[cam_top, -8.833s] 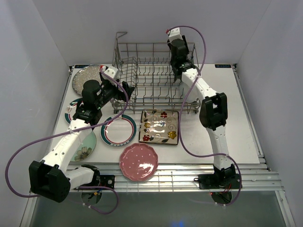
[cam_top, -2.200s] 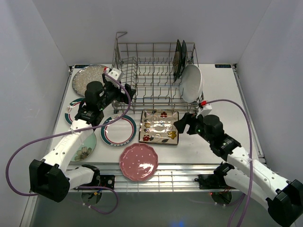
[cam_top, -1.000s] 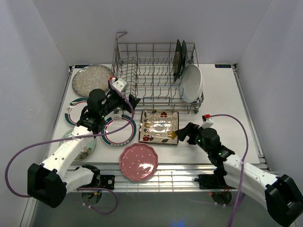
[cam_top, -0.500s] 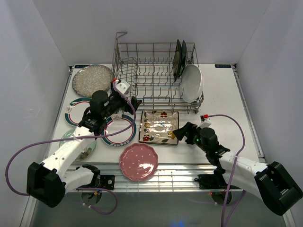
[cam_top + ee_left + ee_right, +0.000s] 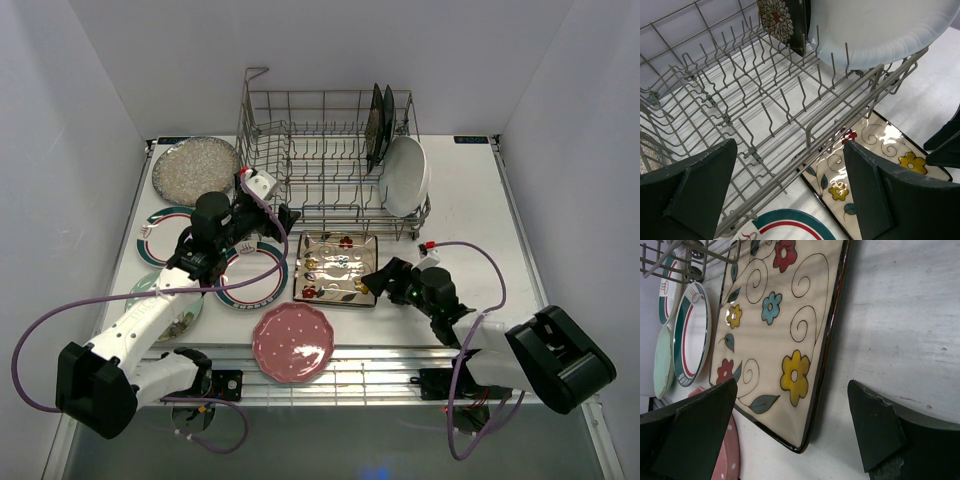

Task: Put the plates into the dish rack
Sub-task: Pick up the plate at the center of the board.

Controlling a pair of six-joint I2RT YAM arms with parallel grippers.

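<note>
1. Grey wire forms the dish rack [image 5: 310, 160], which stands at the back middle of the white table [image 5: 470, 210], with a raised handle [image 5: 257, 72] at its far left corner.
2. At the rack's right end, two dark square plates [image 5: 377, 122] stand upright between the tines; the left wrist view shows a flower pattern on one. Just in front of them a white oval plate [image 5: 405, 175] stands on edge at the near right corner.
3. A cream flowered square plate [image 5: 335, 265] lies flat on the table just in front of the rack's near rail. A pink scalloped plate [image 5: 292, 343] lies closer to the arm bases.
4. To the left lie a teal-rimmed white plate [image 5: 255, 288], partly under the left arm [image 5: 140, 320], and a second teal-rimmed plate [image 5: 152, 235] near the table's left edge. A pale green plate [image 5: 185, 318] is mostly hidden by that arm.
5. A speckled silver plate [image 5: 190, 168] lies flat beside the rack's left side.
6. The left tool [image 5: 790, 145] hangs over the rack's near rail, jaws wide apart and holding nothing.
7. The right tool [image 5: 792, 385] sits low by the table with its jaws spread wide, gripping nothing. The cream plate's right edge lies between its fingers [image 5: 700, 425]: one over the plate, the other over bare table. Whether either touches, I cannot tell.
</note>
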